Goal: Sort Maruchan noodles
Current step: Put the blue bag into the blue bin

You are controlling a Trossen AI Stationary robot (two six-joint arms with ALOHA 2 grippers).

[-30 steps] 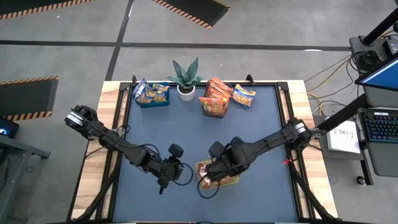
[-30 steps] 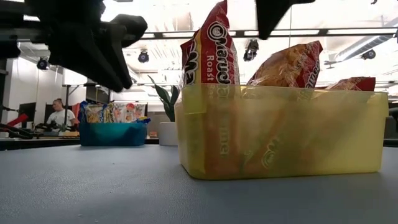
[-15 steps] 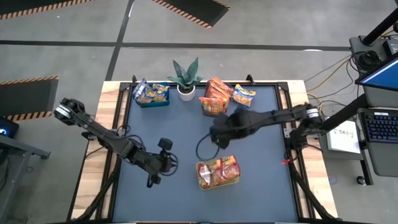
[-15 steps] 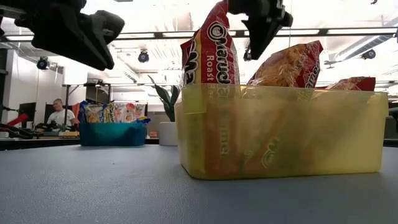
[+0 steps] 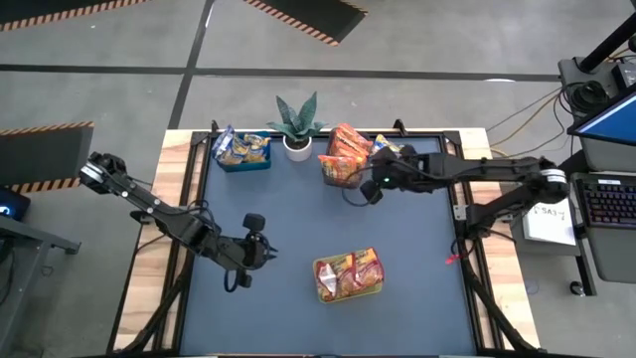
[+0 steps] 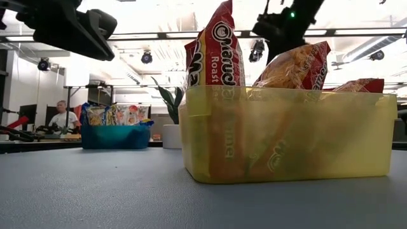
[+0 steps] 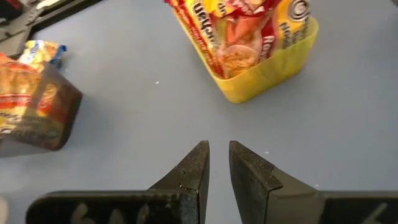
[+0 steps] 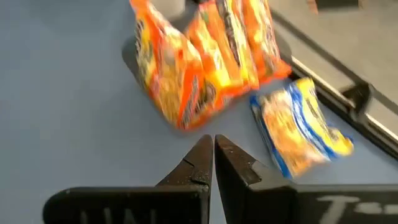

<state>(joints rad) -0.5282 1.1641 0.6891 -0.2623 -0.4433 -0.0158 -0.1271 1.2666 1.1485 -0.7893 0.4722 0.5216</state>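
Hovering with fingers pressed together and empty at upper right of centre, the right gripper (image 5: pixel 370 189) should spread wide before descending on the loose yellow-and-blue noodle packet (image 5: pixel 390 151) beside the dark clear bin (image 5: pixel 340 171); the left gripper (image 5: pixel 260 251), nearly closed and empty, waits lower left.

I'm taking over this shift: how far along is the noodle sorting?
Done: packets stand in the yellow bin, blue bin and dark clear bin. In hand: nothing; right gripper is shut, empty. Left: one yellow-and-blue packet loose beside the dark bin.
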